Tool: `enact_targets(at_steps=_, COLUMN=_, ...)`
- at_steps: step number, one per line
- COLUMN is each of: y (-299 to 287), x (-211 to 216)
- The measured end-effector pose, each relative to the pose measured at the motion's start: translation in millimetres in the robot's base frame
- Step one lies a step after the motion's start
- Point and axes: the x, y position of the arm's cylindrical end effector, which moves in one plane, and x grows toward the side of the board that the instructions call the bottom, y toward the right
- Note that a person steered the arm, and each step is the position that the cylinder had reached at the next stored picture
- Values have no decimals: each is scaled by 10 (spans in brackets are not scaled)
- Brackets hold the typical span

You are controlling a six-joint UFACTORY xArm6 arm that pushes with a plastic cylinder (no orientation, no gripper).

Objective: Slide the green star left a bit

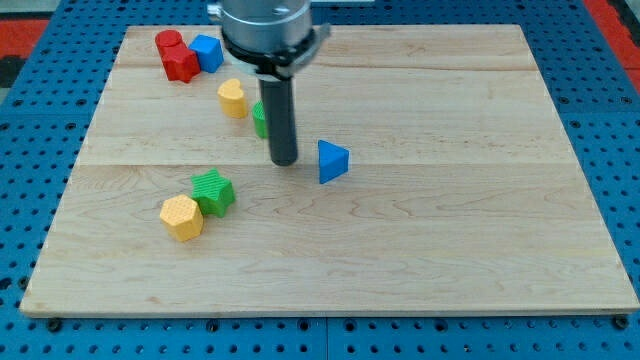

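Since the green star [259,119] sits in plain view left of the rod, near the view's lower-left centre by the yellow block [233,98], push w/ a short, steady nudge toward the view's left. No pincer here; my tip [284,160] holds nothing, just right of the star.

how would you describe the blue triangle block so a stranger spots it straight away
Start from the wooden board and find the dark rod coming down near its middle; my tip rests there. Just to the view's right of my tip, apart from it, sits the blue triangle block. It stands alone, unlike the other blue block, which is huddled against the red blocks at the view's top left.
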Motion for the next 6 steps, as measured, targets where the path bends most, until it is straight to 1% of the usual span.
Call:
enact_targets(at_steps=1, y=-40, x=198)
enact_targets(at_steps=2, y=-284, x=296)
enact_targets(at_steps=4, y=-1133, x=611)
enact_targets(at_steps=5, y=-1261, x=697)
enact_targets(at_steps=6, y=-914, x=721)
